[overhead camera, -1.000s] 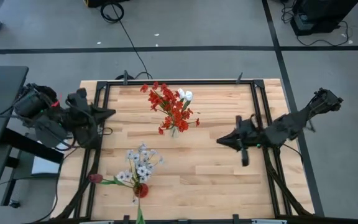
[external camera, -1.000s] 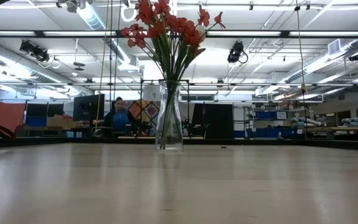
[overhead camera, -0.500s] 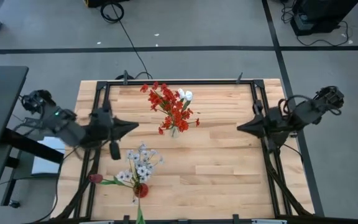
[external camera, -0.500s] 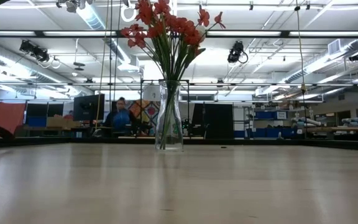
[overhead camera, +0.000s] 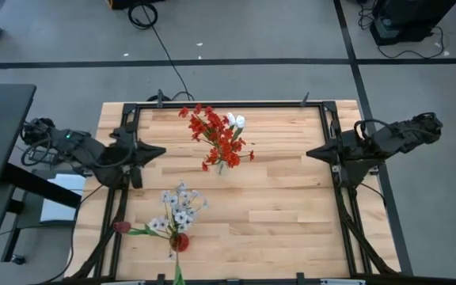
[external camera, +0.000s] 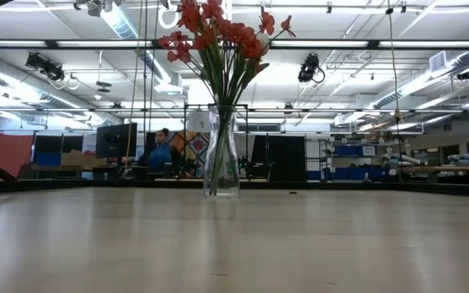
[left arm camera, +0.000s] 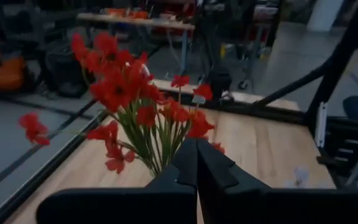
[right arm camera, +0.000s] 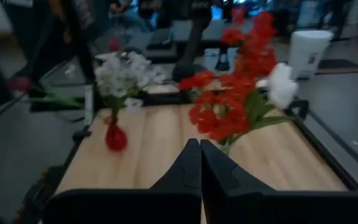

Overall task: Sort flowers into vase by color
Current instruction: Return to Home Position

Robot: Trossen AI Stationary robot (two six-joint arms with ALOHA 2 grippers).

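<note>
A clear glass vase point(external camera: 221, 155) stands at the table's far middle. It holds bright red flowers point(overhead camera: 216, 136) and white tulips point(overhead camera: 236, 121). A small red vase point(overhead camera: 179, 241) near the front edge holds pale whitish sprays point(overhead camera: 179, 207). A dark red tulip bud point(overhead camera: 121, 227) sticks out of it to the left. My left gripper point(overhead camera: 161, 150) is shut and empty at the table's left edge, pointing at the red flowers point(left arm camera: 129, 93). My right gripper point(overhead camera: 309, 153) is shut and empty at the right edge, pointing toward both vases; the red vase also shows in the right wrist view point(right arm camera: 115, 137).
Black frame rails point(overhead camera: 125, 182) run along the table's edges. Bare wood point(overhead camera: 275, 214) lies between the vases and the right rail. A person in blue point(external camera: 159, 153) sits in the room beyond the far edge. A white bin point(right arm camera: 306, 53) stands off the table.
My right gripper has drawn back from over the table toward the right edge and now sits by the rail. My left arm has swung out from its folded place at the left edge, then pulled back a little. The flowers and vases have stayed put.
</note>
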